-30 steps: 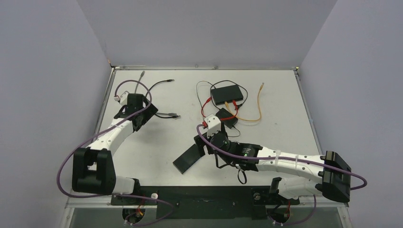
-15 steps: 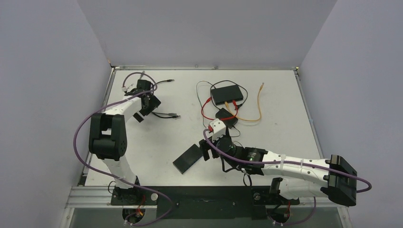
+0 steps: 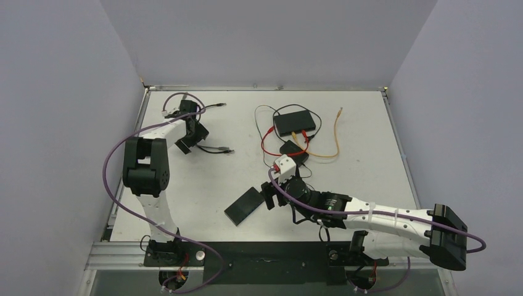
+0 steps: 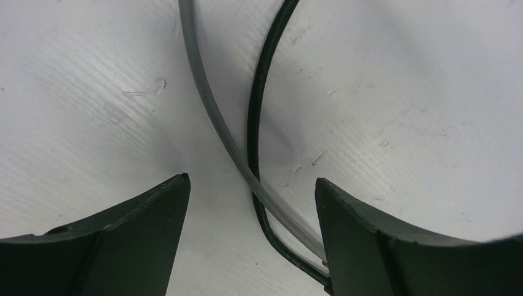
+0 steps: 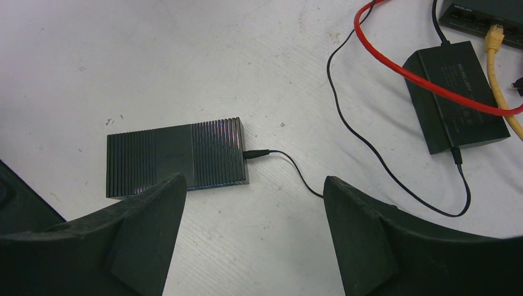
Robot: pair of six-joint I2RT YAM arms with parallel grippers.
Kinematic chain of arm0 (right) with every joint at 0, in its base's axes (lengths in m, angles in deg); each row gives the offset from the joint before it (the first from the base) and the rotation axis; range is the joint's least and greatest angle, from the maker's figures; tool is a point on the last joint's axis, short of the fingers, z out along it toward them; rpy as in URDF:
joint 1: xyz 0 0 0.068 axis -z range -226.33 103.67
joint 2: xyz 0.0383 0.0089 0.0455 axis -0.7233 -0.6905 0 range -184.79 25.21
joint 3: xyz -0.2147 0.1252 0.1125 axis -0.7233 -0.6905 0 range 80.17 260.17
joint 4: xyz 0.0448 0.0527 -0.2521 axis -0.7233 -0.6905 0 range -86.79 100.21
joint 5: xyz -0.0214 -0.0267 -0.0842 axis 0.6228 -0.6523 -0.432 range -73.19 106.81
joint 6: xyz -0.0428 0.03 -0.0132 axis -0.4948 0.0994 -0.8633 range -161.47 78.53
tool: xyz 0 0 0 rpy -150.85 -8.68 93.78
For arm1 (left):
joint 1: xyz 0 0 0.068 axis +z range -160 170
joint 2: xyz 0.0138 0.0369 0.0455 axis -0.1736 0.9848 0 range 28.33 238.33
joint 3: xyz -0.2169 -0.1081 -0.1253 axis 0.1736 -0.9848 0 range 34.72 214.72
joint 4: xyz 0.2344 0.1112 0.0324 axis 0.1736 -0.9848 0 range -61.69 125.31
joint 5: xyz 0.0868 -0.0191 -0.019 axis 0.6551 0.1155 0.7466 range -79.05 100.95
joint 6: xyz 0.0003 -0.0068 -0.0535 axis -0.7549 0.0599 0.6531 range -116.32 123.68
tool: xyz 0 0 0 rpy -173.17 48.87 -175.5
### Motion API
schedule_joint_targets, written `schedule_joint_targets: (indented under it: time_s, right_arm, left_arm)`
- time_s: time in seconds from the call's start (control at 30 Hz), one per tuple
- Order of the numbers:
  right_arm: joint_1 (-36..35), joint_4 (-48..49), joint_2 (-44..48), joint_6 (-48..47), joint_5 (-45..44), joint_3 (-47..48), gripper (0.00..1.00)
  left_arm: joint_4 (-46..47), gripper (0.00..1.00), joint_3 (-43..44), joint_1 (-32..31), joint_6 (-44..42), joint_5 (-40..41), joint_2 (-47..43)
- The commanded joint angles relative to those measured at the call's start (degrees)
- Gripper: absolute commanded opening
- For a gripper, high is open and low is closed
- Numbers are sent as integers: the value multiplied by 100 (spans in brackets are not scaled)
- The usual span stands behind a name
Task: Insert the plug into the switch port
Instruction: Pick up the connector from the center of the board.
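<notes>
- The white surface (image 3: 364,179) holds everything. The loose cables lie at its far left, and the switch (image 3: 295,123) lies far to the right of them, well apart.
- The switch is a flat black box. A yellow cable (image 3: 336,139) and a red cable (image 3: 266,139) already go into its near side.
- The left pincer (image 4: 251,180) is the nearer one to the loose cables. It hangs right over them, spread wide and pinching nothing.
- The right pincer (image 5: 254,179) is nearer the switch. It is spread wide too and holds nothing. It looks down at a ribbed black box (image 5: 176,157).
- A black cable (image 4: 254,105) and a gray cable (image 4: 196,74) run through the left pincer's gap from top to bottom, so the fingers would close across them. Both sit closer to the right finger.
- The plug (image 3: 226,150) on the black cable's end lies just to the right of the left pincer. It is too small to see well.
</notes>
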State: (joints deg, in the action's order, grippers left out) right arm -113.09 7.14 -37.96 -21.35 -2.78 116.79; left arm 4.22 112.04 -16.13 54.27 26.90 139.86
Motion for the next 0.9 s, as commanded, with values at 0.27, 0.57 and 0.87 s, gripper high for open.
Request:
schedule_joint_targets:
  time_s: [0.27,0.57,0.87]
  right_arm:
    - [102,254,195,3,104,-151,77]
    - [111,258,224,35,105,-185,77]
    - [98,254,213,151,127,-191,77]
  left_arm:
    - [159,41,124,153,-126,-484,165]
    - [352,14,-127,215,-138,-654,87]
    - [393,0,-340,315,-185,-725,-306]
